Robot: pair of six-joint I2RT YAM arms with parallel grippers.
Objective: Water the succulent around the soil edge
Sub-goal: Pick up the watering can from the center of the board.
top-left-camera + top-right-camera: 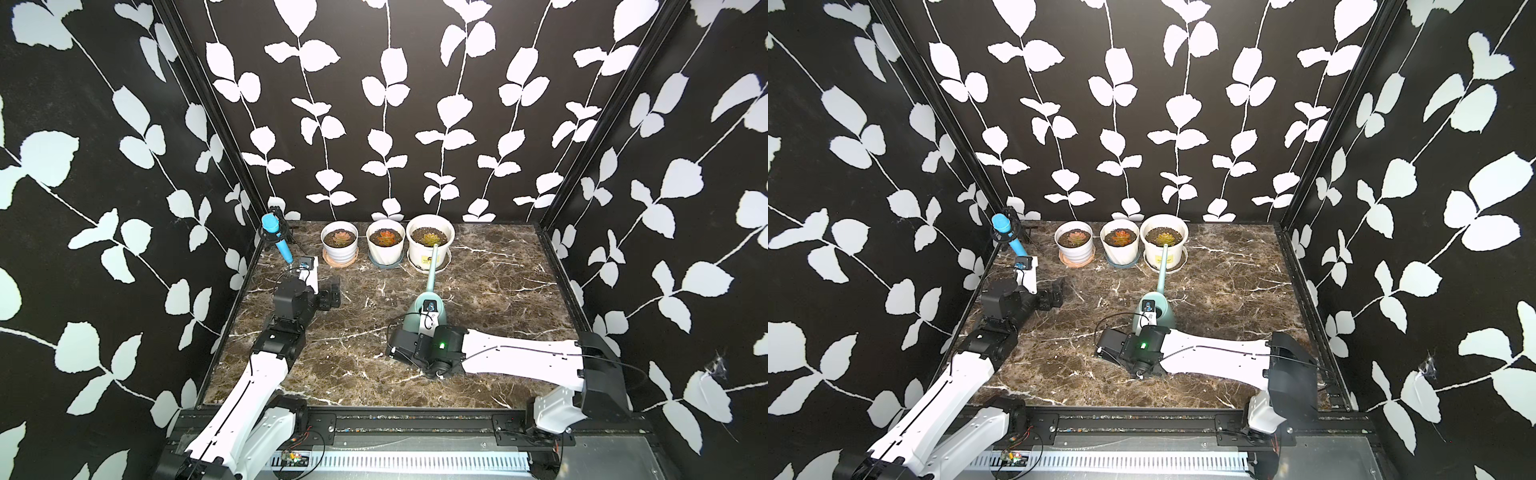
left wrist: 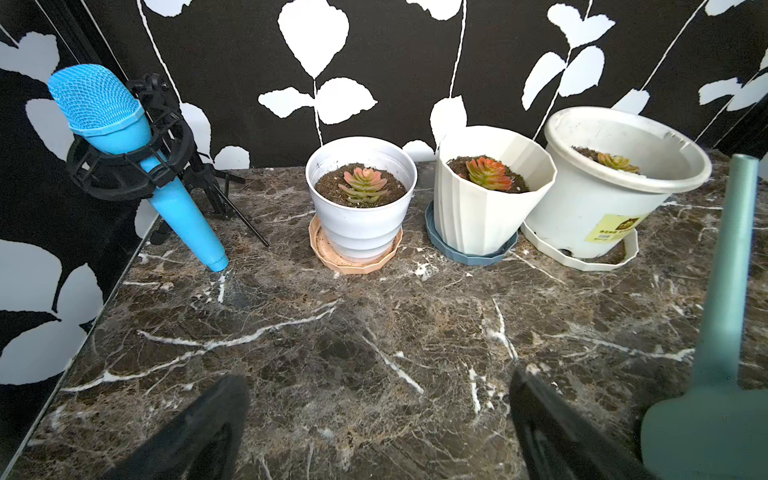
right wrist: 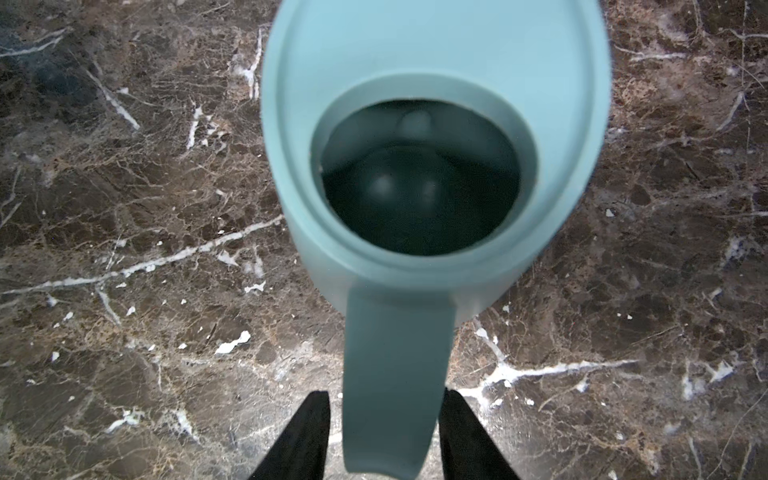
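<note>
Surface: brown marble table (image 1: 498, 291) with white veins and small white specks.
Room: black walls (image 1: 395, 104) with white leaf vines on three sides; a black rail (image 1: 415, 419) ran along the near edge.
Far-left corner: a blue microphone (image 1: 274, 232) leaned in a black stand.
Pots: three white pots (image 1: 385, 249) stood in a row by the back wall, each on a saucer, each with one succulent (image 2: 363, 185) in dark soil. The big pot (image 1: 429, 249) was at the right end.
Can: the teal can (image 3: 436, 54) stood upright near the table's middle, in front of the big pot, with its spout (image 1: 430, 274) pointing to that pot.
Right gripper: my right gripper (image 3: 386, 394) had one finger on each side of the can's handle (image 3: 395, 353). I could not tell if they pressed it.
Left gripper: my left gripper (image 2: 378, 376) had its jaws wide apart over bare marble at the left side, facing the pots.
</note>
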